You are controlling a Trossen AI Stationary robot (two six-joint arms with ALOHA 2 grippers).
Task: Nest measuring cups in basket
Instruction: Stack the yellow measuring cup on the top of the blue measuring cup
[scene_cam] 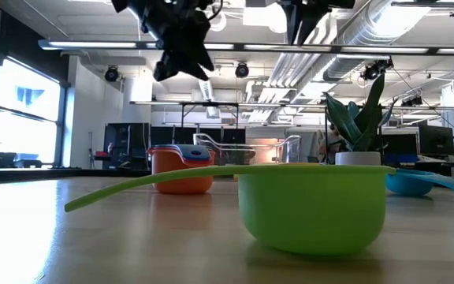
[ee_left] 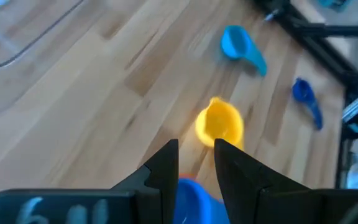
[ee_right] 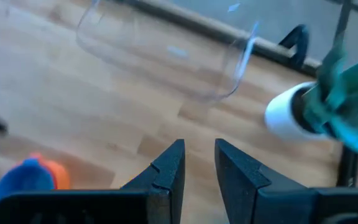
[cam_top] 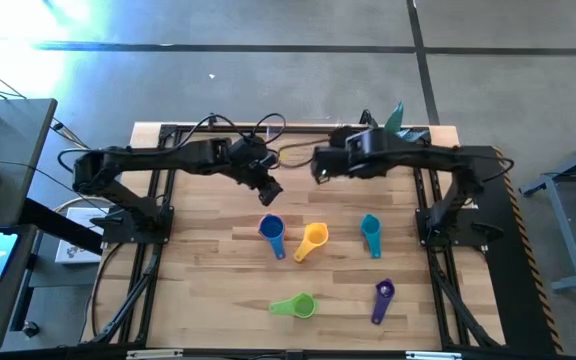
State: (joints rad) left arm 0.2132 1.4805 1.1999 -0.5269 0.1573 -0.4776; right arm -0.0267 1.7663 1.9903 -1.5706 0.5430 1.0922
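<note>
From above, the left tool (cam_top: 268, 187) hangs over the blue cup (cam_top: 272, 230), with yellow (cam_top: 314, 237), teal (cam_top: 370, 228), green (cam_top: 298, 305) and purple (cam_top: 384, 292) cups further out on the worktop (cam_top: 208, 280). Left wrist: fingers slightly parted, empty. Right wrist: the right tool (ee_right: 196, 163), narrowly parted, faces the clear basket (ee_right: 166, 59), probably empty.

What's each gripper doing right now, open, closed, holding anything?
Left gripper: open, empty, above the blue plastic measuring cup.
Right gripper: open, empty.
</note>
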